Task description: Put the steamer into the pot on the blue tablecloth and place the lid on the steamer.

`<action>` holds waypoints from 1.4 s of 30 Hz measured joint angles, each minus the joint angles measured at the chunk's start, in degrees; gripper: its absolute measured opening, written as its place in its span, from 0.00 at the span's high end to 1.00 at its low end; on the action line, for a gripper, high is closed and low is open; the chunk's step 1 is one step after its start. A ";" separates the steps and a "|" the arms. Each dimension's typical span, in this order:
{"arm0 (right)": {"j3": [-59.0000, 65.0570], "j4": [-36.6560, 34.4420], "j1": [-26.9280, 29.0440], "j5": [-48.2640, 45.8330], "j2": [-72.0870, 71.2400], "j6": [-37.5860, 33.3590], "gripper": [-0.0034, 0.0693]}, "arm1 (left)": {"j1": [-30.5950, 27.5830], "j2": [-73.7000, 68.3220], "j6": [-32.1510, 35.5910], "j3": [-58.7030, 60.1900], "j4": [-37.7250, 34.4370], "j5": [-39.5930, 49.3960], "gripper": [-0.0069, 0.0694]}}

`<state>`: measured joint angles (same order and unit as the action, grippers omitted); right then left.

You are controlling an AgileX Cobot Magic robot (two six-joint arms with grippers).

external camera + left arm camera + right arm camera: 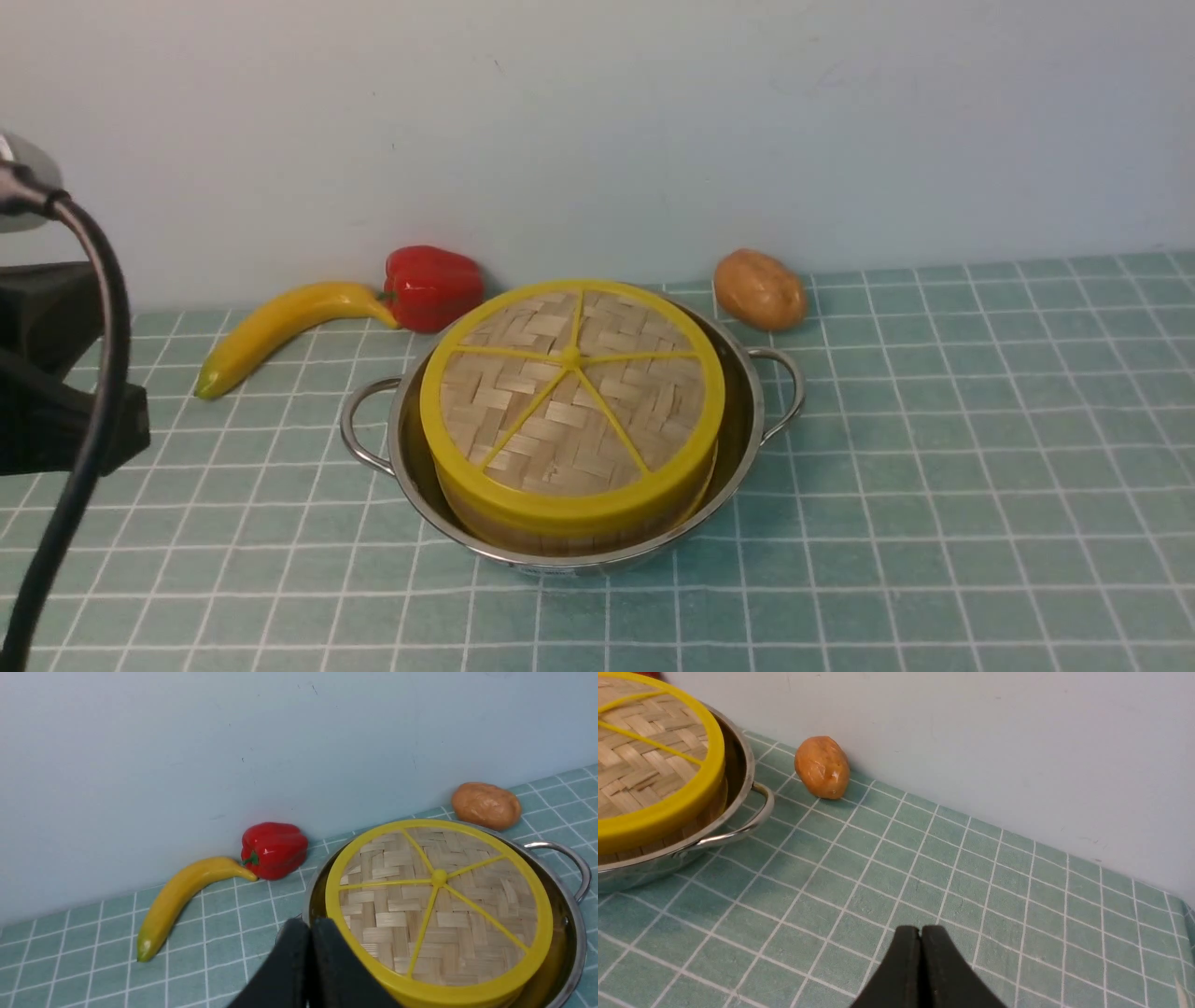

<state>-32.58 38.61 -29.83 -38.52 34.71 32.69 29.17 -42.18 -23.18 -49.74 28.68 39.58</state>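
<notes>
The steel pot (747,411) stands on the blue tablecloth (934,485). The steamer (569,534) sits inside it, only its wooden wall showing below the lid. The woven lid (571,401) with yellow rim and spokes lies flat on the steamer. The lid (439,905) and pot (572,933) show in the left wrist view; the lid (644,765) and pot (738,788) also show in the right wrist view. My left gripper (310,926) is shut and empty, high above the table, far left of the pot. My right gripper (920,933) is shut and empty over bare cloth, right of the pot.
A yellow banana (280,327) and a red pepper (431,285) lie by the wall behind the pot's left. A brown potato (759,289) lies behind its right. The left arm and its black cable (84,373) fill the front view's left edge.
</notes>
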 joint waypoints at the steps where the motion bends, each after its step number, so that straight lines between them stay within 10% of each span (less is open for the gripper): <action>1: 0.00 0.00 0.00 0.00 0.00 0.05 0.96 | 0.00 0.00 0.00 0.00 0.00 0.00 0.91; 10: 0.00 0.00 0.00 0.11 0.00 0.05 0.95 | -2.47 0.69 3.24 0.50 1.99 -0.13 0.88; 24: 0.00 0.05 0.00 0.25 0.00 0.05 0.92 | -37.96 27.98 -4.08 25.51 0.20 -7.27 0.85; 42: 0.02 -0.77 0.00 1.19 -0.02 0.05 0.87 | -37.33 40.56 -9.80 34.85 -4.89 -30.76 0.78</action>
<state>-32.55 37.84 -29.83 -37.33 34.69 32.74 -8.16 -1.62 -32.98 -14.89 23.79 8.82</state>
